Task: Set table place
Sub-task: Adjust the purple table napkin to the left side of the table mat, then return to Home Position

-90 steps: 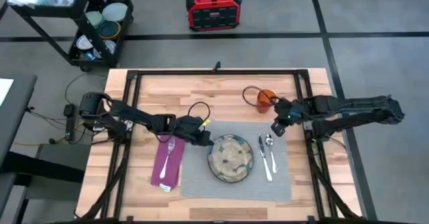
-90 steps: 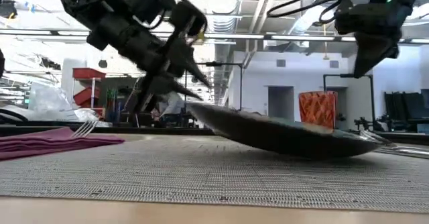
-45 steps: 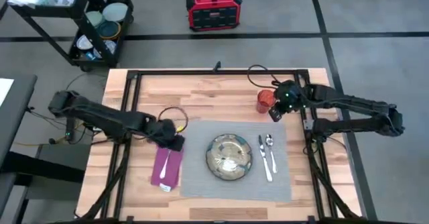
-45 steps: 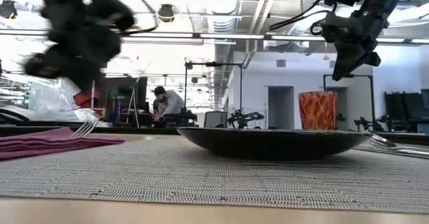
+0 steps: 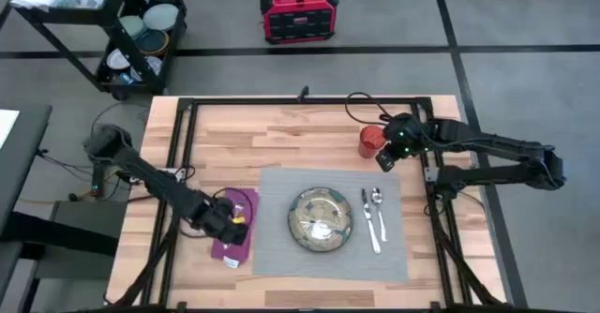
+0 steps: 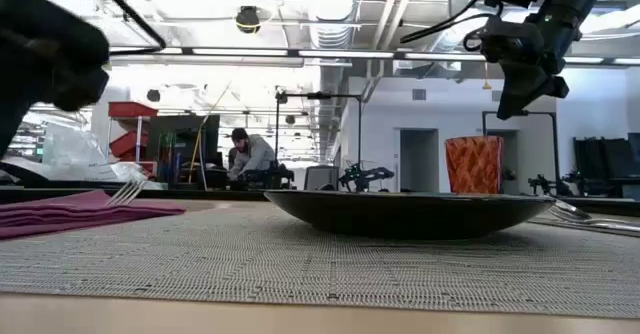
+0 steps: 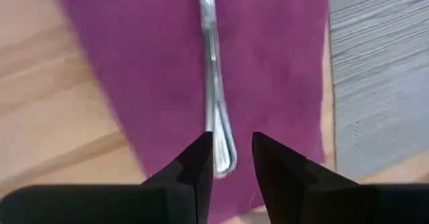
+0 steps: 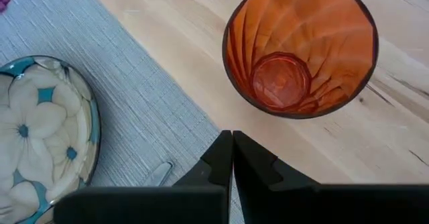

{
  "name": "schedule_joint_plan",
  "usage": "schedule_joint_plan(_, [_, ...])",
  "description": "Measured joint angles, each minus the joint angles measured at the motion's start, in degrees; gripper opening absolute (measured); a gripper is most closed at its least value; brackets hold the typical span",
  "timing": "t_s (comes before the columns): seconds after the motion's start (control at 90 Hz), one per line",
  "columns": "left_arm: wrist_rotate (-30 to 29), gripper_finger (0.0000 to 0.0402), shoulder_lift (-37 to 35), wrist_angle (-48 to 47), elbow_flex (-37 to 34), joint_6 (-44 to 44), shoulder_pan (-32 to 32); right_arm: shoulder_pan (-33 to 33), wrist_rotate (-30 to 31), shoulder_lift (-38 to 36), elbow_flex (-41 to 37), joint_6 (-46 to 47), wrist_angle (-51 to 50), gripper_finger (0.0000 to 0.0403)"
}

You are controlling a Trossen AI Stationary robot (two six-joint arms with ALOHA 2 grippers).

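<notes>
Plate [image 5: 322, 220]: flat at the middle of the grey mat [image 5: 281, 257].
Napkin [image 5: 231, 245]: left of the plate, fork [image 7: 213, 110] lying on it.
Cup [image 5: 368, 141]: upright on the table [image 5: 234, 135], beyond the mat's far right corner.
Left gripper [image 7: 230, 158]: over the fork's handle end, fingers slightly parted, gripping nothing.
Right gripper [image 5: 385, 160]: beside the cup, fingers pressed together, empty.

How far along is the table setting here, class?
Mostly done: plate on the mat, knife and spoon beside it, fork on the napkin, cup off the mat. Nothing is held. Left gripper open over the fork; right gripper shut near the cup.
</notes>
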Motion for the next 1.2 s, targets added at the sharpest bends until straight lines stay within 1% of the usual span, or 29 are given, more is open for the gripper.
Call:
schedule_joint_plan(0.144, [0.05, 0.0086, 5.16, 6.20, 0.28, 1.29, 0.71, 0.00, 0.00, 0.01, 0.00, 0.03, -0.10, 0.0000])
schedule_joint_plan(0.244, [0.09, 0.0086, 6.51, 9.40, 0.27, 3.03, 2.19, 0.00, 0.00, 0.06, 0.02, 0.03, -0.21, 0.0000])
schedule_joint_plan(0.4, [-0.09, 0.0086, 6.77, 8.48, 0.22, 6.73, 5.22, 0.00, 0.00, 0.07, 0.02, 0.03, -0.26, 0.0000])
schedule_joint_plan(0.644, [-0.12, 0.0086, 6.79, 7.56, 0.17, 14.82, 9.80, 0.00, 0.00, 0.07, 0.02, 0.03, -0.24, 0.0000])
schedule_joint_plan(0.8, [0.60, 0.0086, 6.12, 7.30, 0.04, 17.12, 10.58, 0.00, 0.00, 0.07, 0.02, 0.03, -0.47, 0.0000])
schedule_joint_plan(0.9, [0.08, 0.0086, 4.04, 6.76, -0.05, 17.32, 10.64, 0.00, 0.02, 0.07, 0.02, -0.08, -1.33, 0.0000])
schedule_joint_plan(1.033, [-4.07, 0.0086, -0.83, 4.12, -0.47, 17.29, 10.67, 0.00, 0.01, -0.07, 0.07, -2.47, -1.14, 0.0000])
schedule_joint_plan(1.2, [-13.79, 0.0086, -8.25, 2.90, -0.33, 16.78, 10.85, 0.11, -1.33, -1.59, 1.90, -3.40, 0.43, 0.0000])
